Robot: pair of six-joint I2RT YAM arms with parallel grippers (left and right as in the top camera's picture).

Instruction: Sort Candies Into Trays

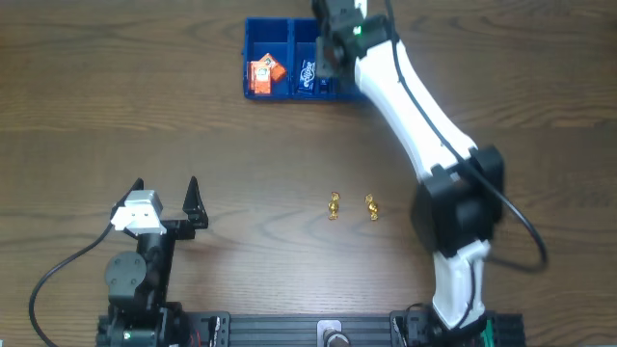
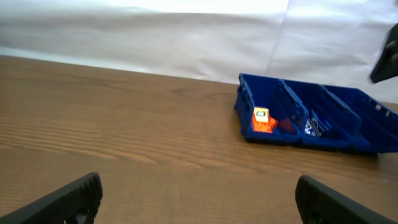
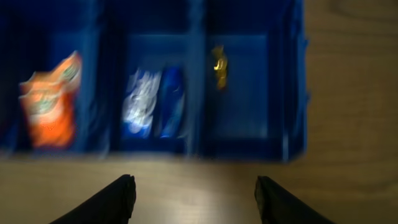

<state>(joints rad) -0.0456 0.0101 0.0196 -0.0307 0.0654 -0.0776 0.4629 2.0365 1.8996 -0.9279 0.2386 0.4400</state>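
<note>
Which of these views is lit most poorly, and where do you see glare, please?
Right wrist view: darkest, the blue tray sits in shadow, dimming the gold candy. Left wrist view: the white backdrop is glaringly bright. Top view: evenly lit.

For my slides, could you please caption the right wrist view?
Open right hand faces blue tray containing orange candy, blue candies and gold candy.
</note>
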